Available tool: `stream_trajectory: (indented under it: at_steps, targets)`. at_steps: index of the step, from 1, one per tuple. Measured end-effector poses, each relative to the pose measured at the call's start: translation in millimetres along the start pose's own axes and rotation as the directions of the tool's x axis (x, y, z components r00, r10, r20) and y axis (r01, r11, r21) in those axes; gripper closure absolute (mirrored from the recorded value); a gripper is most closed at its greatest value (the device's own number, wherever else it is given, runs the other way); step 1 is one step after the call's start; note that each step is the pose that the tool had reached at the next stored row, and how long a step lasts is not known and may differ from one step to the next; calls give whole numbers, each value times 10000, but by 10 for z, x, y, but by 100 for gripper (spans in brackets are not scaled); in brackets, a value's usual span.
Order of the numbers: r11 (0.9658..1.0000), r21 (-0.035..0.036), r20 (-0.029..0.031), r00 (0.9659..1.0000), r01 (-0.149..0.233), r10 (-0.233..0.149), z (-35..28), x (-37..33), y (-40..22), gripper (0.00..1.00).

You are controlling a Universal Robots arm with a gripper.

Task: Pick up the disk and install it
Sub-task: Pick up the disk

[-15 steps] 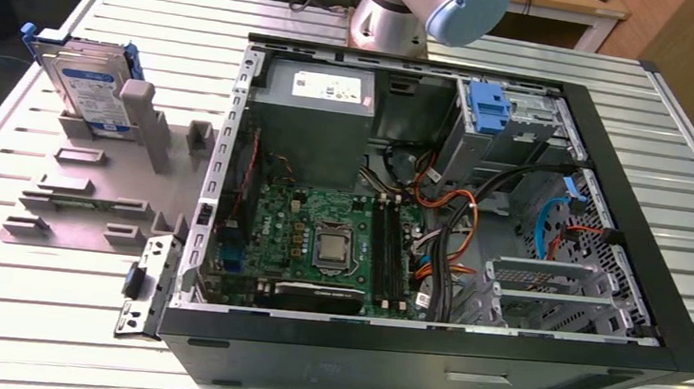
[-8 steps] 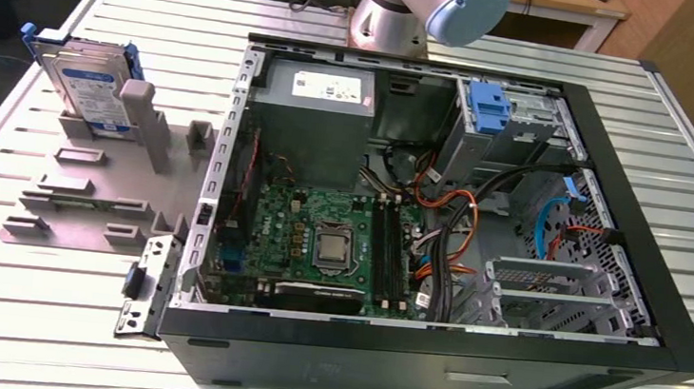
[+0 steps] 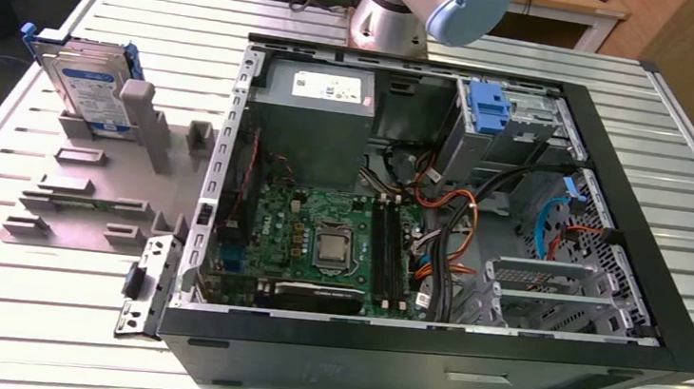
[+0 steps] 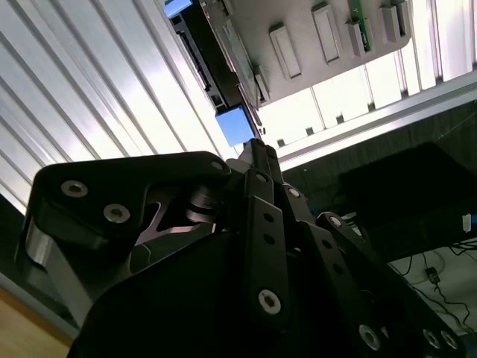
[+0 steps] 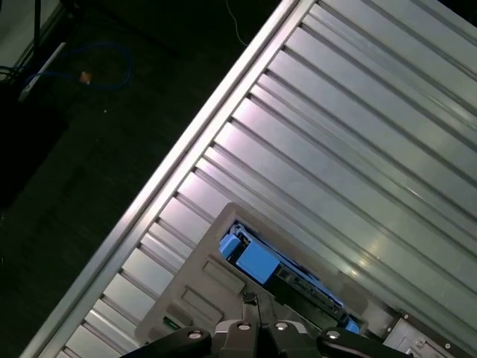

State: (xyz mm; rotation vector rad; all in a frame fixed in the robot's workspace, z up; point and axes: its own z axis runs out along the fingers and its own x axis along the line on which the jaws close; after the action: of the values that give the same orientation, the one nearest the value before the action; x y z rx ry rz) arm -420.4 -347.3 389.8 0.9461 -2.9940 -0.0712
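silver arm [image 3: 385, 21], blue cap [image 3: 467, 5], black screwed tool [image 4: 257, 153]

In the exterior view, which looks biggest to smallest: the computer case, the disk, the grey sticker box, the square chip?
1. computer case
2. grey sticker box
3. disk
4. square chip
The grey sticker box and disk look close, so that pair is unsure.

In the second wrist view the fingers [image 4: 262, 195] hide part of the disk [image 4: 234, 125]

Ribbed silver desk [image 3: 689, 218] catches bright glare, a wooden table [image 3: 557, 2] stands beyond it, and dark floor [image 5: 89, 164] below carries a loose blue cable [image 5: 48, 66].
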Motion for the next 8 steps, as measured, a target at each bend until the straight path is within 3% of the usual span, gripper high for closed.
stream_trajectory:
  at_steps: [8]
  targets:
    - [9994,-4,-15,9994,345,-345,0,0,0,89]
